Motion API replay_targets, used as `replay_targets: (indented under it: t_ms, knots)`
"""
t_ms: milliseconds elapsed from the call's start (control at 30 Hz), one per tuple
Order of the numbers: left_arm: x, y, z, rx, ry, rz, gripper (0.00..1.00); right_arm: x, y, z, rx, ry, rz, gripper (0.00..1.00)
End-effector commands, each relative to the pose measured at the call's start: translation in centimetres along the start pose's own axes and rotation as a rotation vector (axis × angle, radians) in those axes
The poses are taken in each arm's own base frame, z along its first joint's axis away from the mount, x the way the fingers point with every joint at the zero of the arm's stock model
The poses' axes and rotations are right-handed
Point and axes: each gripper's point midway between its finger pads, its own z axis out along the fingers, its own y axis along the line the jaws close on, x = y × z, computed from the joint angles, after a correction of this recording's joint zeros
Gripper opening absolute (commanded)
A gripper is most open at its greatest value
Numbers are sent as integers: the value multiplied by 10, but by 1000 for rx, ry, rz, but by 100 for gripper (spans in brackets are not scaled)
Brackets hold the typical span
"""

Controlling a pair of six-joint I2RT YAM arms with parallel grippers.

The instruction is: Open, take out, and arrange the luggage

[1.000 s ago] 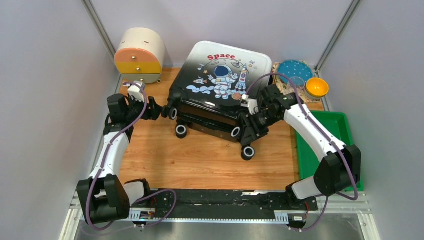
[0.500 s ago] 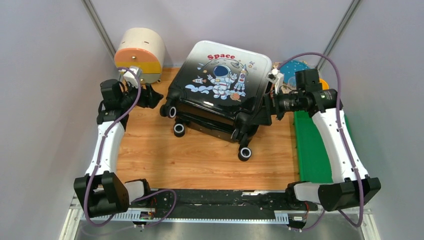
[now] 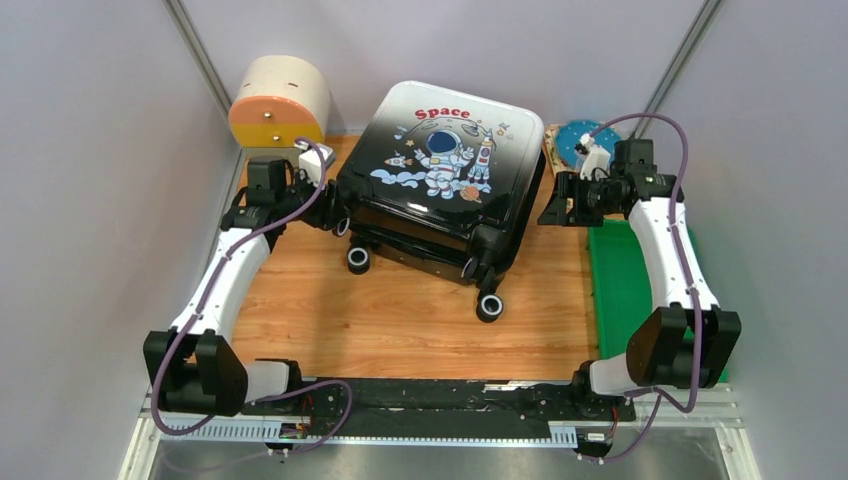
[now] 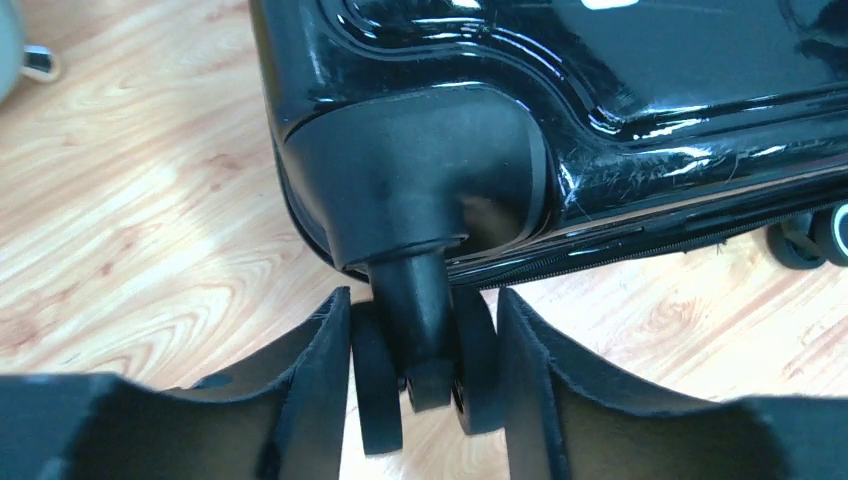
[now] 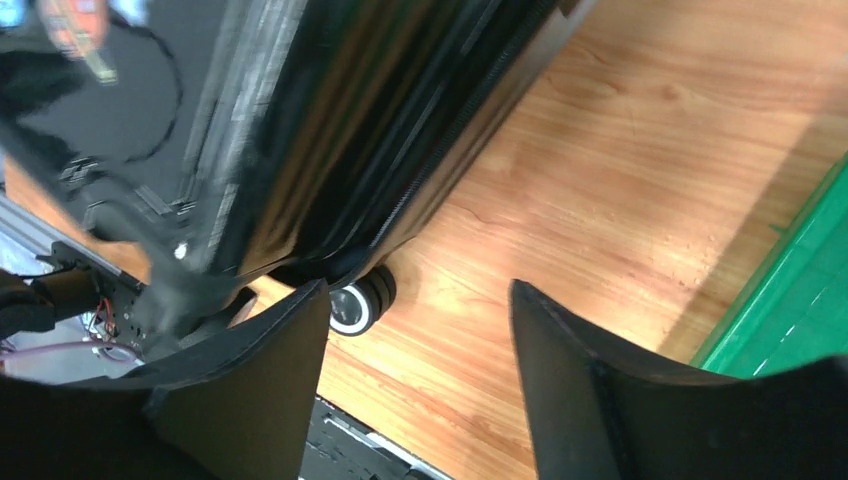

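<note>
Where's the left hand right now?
In the top view the left hand is at the luggage's left near corner, just in front of the cream drawer box; the left wrist view shows its fingers straddling that corner's wheel.

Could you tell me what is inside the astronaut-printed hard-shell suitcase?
Nothing shows: the white-to-black hard-shell suitcase lies closed on the wooden table, so its shell hides any contents.
</note>
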Motion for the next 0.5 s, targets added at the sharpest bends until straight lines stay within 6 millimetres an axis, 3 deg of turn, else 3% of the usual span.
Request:
replay_targets:
  t_ms: [0,33,100,133,300,467]
  knots:
    - [28,2,-4,-43,116,14,40,2,-31,32,76,0,30,66]
    - [32,7,-5,-77,128,4,20,2,-33,39,71,2,42,60]
    - [41,8,-11,-105,146,-11,3,3,-37,57,60,17,37,57]
    - [47,9,-14,-126,159,-20,0,-1,-38,63,59,3,29,56]
    - [69,0,-33,-153,179,-31,0,-10,-31,85,11,9,45,51]
    - [80,-8,-37,-136,174,-42,0,-13,-24,79,-12,15,33,50]
